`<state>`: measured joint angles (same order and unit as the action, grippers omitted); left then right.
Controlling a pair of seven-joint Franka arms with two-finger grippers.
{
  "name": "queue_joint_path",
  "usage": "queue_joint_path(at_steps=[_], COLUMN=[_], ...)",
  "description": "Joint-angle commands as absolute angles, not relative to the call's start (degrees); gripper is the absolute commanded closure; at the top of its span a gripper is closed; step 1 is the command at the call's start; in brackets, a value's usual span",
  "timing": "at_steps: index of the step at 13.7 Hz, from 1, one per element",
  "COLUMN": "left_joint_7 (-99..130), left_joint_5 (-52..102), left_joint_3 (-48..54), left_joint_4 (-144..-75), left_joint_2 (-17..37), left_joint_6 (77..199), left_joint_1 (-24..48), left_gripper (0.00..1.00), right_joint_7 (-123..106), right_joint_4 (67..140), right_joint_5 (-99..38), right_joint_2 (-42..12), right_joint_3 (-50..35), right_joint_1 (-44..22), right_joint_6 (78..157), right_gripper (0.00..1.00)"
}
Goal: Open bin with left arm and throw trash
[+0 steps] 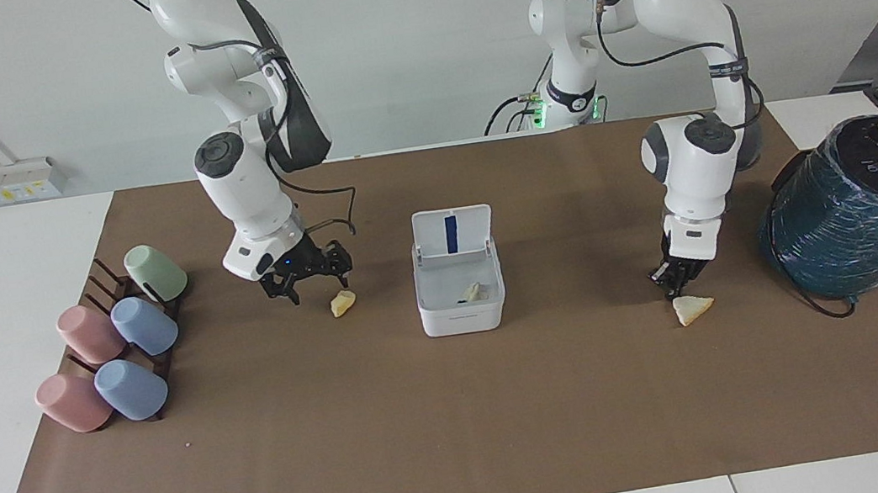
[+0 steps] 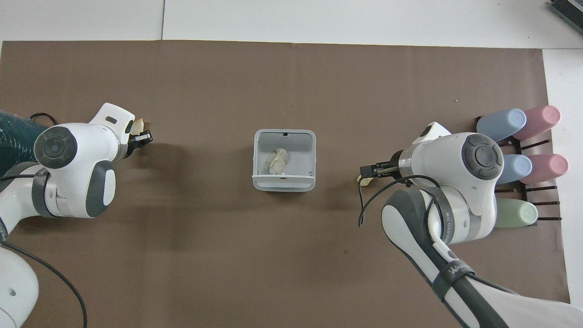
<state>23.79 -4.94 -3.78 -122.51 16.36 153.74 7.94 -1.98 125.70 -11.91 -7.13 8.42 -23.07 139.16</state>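
Bin (image 1: 461, 299) open, tissue wad (image 2: 277, 160) inside

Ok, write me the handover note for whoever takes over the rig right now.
Right hand: open, low beside the yellow chunk, not holding it.
Left hand: just over the tan triangular piece, which lies on the mat.
Bin: lid up.
Done: bin opened, tissue wad inside.
To do: chunk and triangular piece into the bin.
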Motion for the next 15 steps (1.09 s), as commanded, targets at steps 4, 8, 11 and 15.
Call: queue_joint_path(at_steps=[4,8,11,15], left_joint_7=[23.1,22.9,24.7,37.2], left_joint_5=[-7.2,-7.3,-7.2,-7.0], left_joint_3=[-4.4,-4.0,-3.8,-3.5], left_joint_4=[-121.6,-121.5,-117.7,-113.1], left_joint_2=[13.3,6.6,4.5,3.7], left_joint_6=[154.3,146.4,136.7,130.9], left_joint_1=[8.1,11.7,18.2,28.3], left_gripper=[1.00,1.00,1.00,1.00], right_joint_7=[-3.3,-2.7,-2.3,-2.2], right_joint_4=[129.0,129.8,130.3,130.3], right_joint_5=[-11.0,-11.1,-11.1,-11.1], right_joint_2=[-11.2,-11.7,-11.3,-11.2], right_joint_3=[7.9,7.9,7.9,7.9], right_joint_1=[-25.1,-25.6,-26.1,-26.1], right_joint_6=[151.1,151.5,150.1,148.5], right_gripper=[0.00,0.00,0.00,0.41])
